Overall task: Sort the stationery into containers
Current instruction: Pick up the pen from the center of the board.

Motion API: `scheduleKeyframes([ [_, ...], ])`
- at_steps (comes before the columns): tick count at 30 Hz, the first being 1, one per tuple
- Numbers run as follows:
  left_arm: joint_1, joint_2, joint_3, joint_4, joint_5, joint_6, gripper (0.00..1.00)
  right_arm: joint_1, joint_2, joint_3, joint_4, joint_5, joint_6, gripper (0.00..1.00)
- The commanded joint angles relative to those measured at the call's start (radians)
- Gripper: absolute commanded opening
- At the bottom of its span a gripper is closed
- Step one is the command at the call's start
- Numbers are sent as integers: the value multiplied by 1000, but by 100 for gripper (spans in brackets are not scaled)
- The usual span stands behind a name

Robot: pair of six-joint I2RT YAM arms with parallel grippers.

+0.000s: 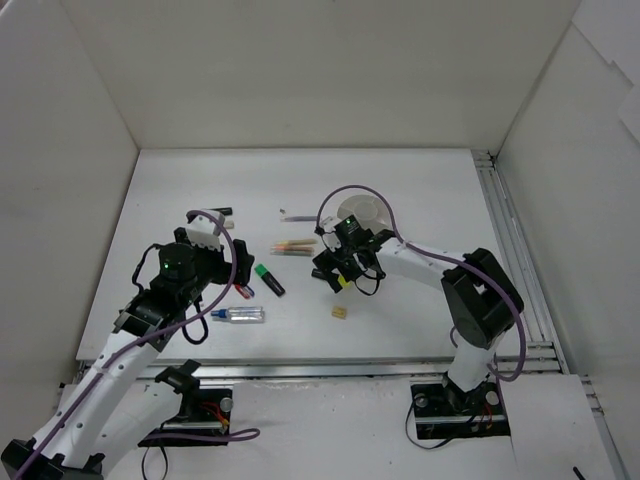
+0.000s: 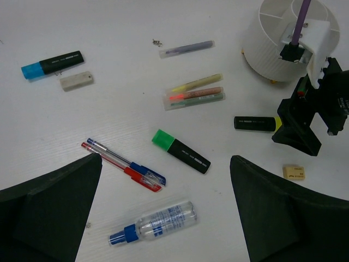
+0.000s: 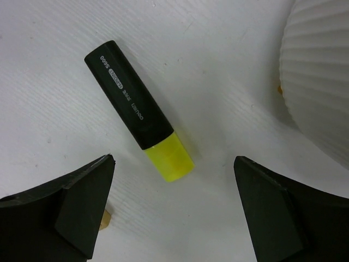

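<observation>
My right gripper [image 1: 340,270] is open and hovers low over a black highlighter with a yellow cap [image 3: 136,114], whose cap lies between the fingers [image 3: 82,202]. The round white organizer [image 1: 362,215] stands just behind it, and its ribbed wall [image 3: 322,71] shows at the right of the right wrist view. My left gripper [image 2: 166,180] is open and empty above a clear blue-capped bottle [image 2: 155,222], a red and a blue pen [image 2: 125,166] and a green-capped highlighter [image 2: 181,152].
Pastel pencils [image 2: 195,94] and a purple one [image 2: 186,48] lie mid-table. A blue-capped highlighter [image 2: 53,64] and a beige eraser [image 2: 76,81] lie at far left. Another eraser [image 2: 295,172] lies near my right gripper [image 2: 305,125]. White walls enclose the table.
</observation>
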Motion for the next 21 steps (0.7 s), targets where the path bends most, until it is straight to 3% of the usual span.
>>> scheduleKeyframes([
  [1,-6,8,11,75,2,20,99,2,27,53,24,-28,-20,87],
  [6,-6,10,10,80,5,23,99,6,66,50,26,-70,-12,74],
  [9,-6,8,8,83,8,26,99,9,67,36,29,-80,-1,58],
  [12,-6,10,8,86,24,32,99,17,49,21,35,-77,5,32],
  [15,-6,21,4,98,69,49,99,19,15,6,38,-79,-1,15],
  [18,-6,50,5,114,183,94,99,22,-31,1,35,-94,-20,6],
  [21,-24,93,18,124,292,159,99,19,-94,37,-18,-129,3,5],
])
